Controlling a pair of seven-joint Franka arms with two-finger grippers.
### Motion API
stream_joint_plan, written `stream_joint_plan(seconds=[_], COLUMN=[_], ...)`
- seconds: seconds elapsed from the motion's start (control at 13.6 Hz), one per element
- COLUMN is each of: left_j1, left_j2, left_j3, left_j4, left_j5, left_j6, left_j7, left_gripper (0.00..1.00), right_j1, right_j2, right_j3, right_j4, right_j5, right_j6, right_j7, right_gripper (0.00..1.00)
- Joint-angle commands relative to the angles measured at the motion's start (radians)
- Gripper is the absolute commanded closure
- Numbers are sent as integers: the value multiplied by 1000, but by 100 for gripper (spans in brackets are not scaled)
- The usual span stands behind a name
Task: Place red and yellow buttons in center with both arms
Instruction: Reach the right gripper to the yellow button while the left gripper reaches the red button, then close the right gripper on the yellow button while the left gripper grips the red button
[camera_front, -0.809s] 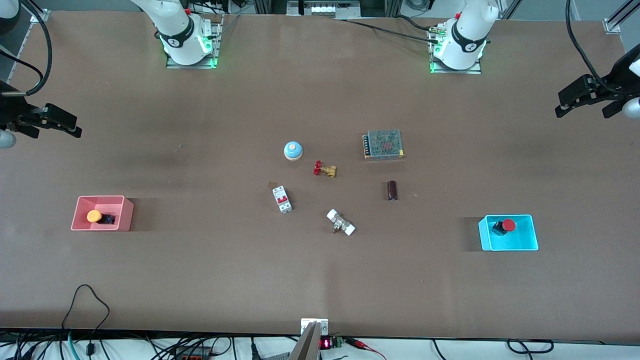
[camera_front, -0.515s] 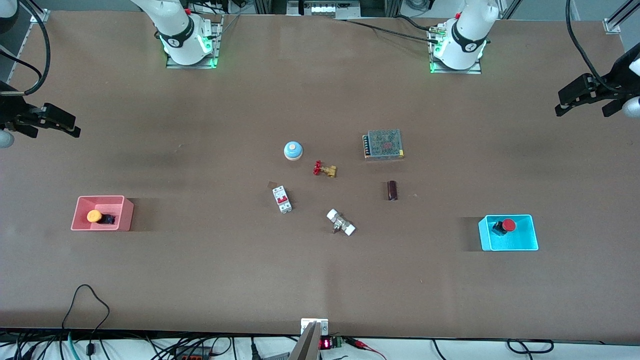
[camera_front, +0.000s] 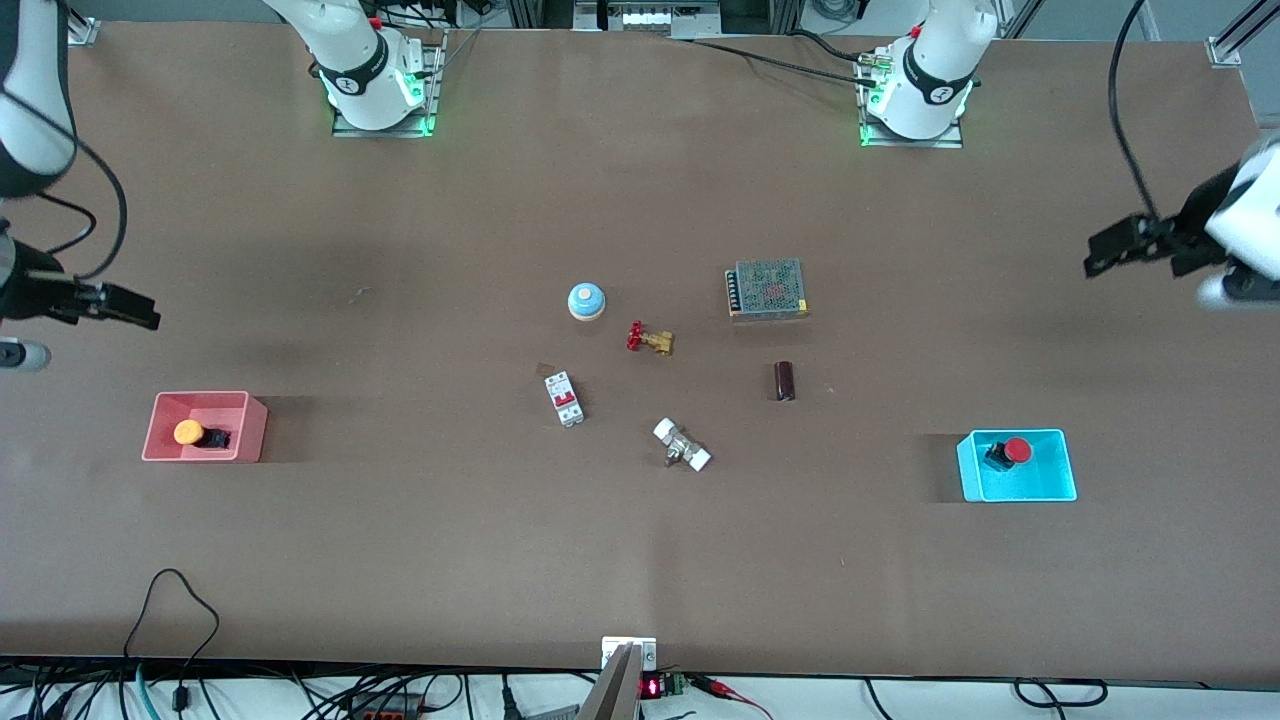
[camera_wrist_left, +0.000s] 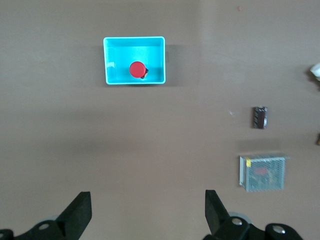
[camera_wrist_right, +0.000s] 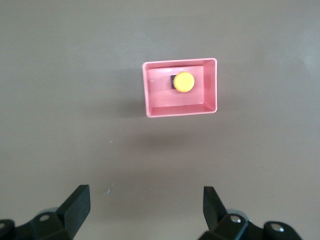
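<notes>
Both my arms dropped lower toward their trays: left gripper (camera_wrist_left: 145, 212) spread above the red button (camera_wrist_left: 137, 69), right gripper (camera_wrist_right: 145, 210) spread above the yellow button (camera_wrist_right: 184, 82); neither grasped yet.

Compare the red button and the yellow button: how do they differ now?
The red button lies in the cyan tray, toward the left arm's end; the yellow button lies in the pink tray, toward the right arm's end. Both lie on their sides, with black bodies, and no gripper holds either.

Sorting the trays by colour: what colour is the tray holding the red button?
Cyan. The tray with the red button shows best in the left wrist view.
</notes>
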Motion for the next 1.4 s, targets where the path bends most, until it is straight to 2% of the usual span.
stream_joint_plan(seconds=[0.0,0.15,0.29,0.51,0.66,0.96,1.32], left_j1=[9,32,34,40,41,73,77], left_j2=[109,169,230,321,390,500,560], left_j3=[6,5,5,5,5,5,5], left_j4=[25,19,17,16,16,16,16], left_j5=[4,4,4,2,1,1,-2], left_j6=[76,148,209,321,400,521,595], left_j7=[-2,2,7,8,10,14,14], left_gripper=[0,0,0,0,0,0,0], right_j1=[-11,-15,-44,-69,-78,-103,-120], right_j2=[106,174,241,332,357,416,444], right_j3=[9,9,11,11,11,14,15], right_j4=[18,36,44,44,48,67,65], right_j5=[-54,-90,-79,-9,63,143,148], right_j6=[67,156,243,389,421,486,504], right_j7=[2,-7,-39,-131,-200,-366,-447], right_gripper=[0,0,0,0,0,0,0])
